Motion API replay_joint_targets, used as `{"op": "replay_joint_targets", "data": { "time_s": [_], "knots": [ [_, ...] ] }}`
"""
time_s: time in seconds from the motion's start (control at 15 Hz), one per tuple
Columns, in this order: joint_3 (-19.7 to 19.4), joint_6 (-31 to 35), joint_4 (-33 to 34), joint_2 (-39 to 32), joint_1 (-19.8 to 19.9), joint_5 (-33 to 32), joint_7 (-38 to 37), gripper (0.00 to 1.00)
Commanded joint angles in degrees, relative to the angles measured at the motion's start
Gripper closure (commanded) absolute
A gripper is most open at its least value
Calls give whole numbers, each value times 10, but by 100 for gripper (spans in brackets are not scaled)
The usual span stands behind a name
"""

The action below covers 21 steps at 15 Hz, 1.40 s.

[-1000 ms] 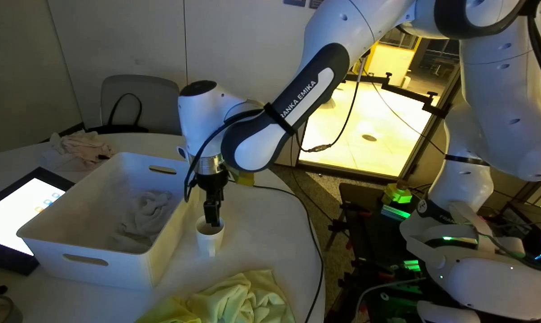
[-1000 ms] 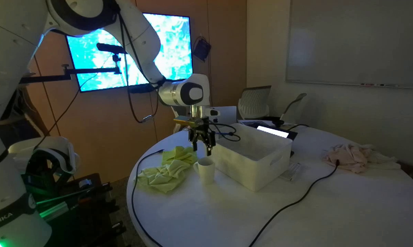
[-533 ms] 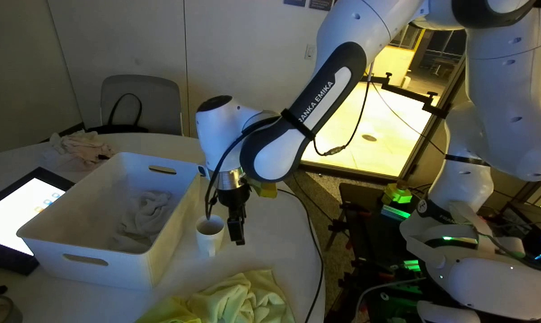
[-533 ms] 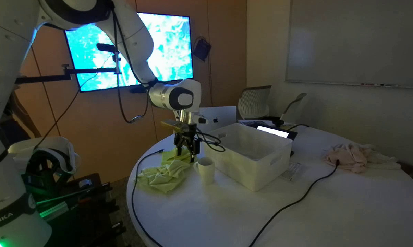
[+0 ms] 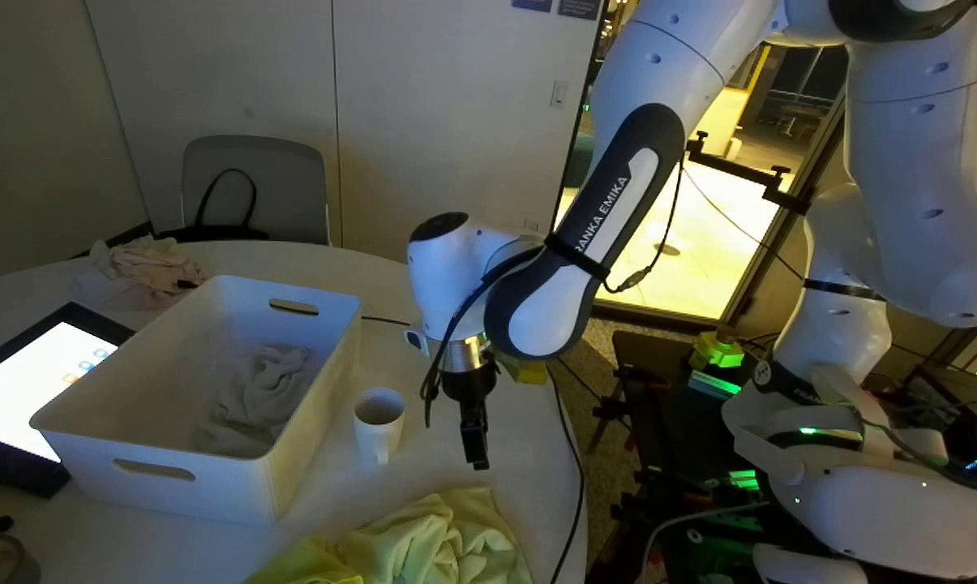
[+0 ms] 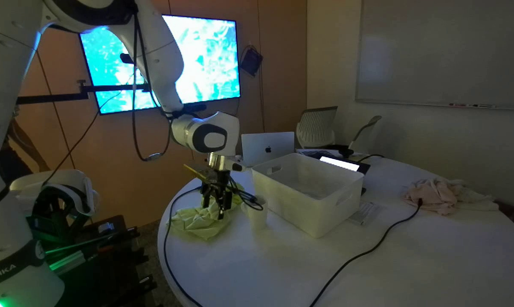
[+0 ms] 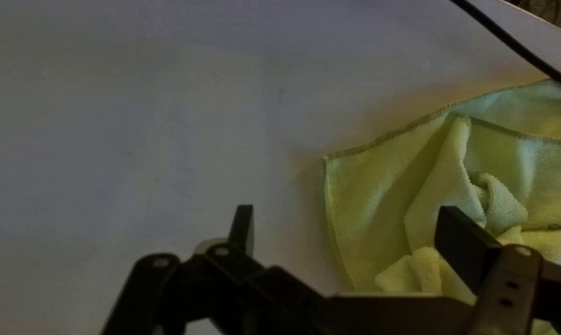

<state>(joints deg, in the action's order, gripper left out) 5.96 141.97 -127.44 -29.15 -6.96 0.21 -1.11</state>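
Your grpr (image 7: 345, 218) is spread wide over the tbl (image 6: 410, 264), nr the ylw cloth (image 5: 431, 539); wht mug (image 5: 379, 430) upright btwn grpr & wht bin (image 5: 212, 488).

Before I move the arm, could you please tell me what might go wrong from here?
The wrist cables hang near the upright mug and could knock it. If lowered, the open gripper might catch only the edge of the yellow-green cloth. The black cord close to that cloth could snag.
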Motion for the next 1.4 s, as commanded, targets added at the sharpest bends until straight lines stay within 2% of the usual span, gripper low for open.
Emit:
{"op": "replay_joint_targets", "data": {
  "time_s": [0.0,0.27,0.47,0.67,1.33],
  "knots": [
    [32,67,-56,19,23,52,27,0],
    [86,108,-71,8,48,128,59,0],
    [111,149,-69,-13,46,167,57,0],
    [116,188,-62,-38,34,171,42,0],
    [105,243,-55,-99,21,147,18,0]
  ]
}}
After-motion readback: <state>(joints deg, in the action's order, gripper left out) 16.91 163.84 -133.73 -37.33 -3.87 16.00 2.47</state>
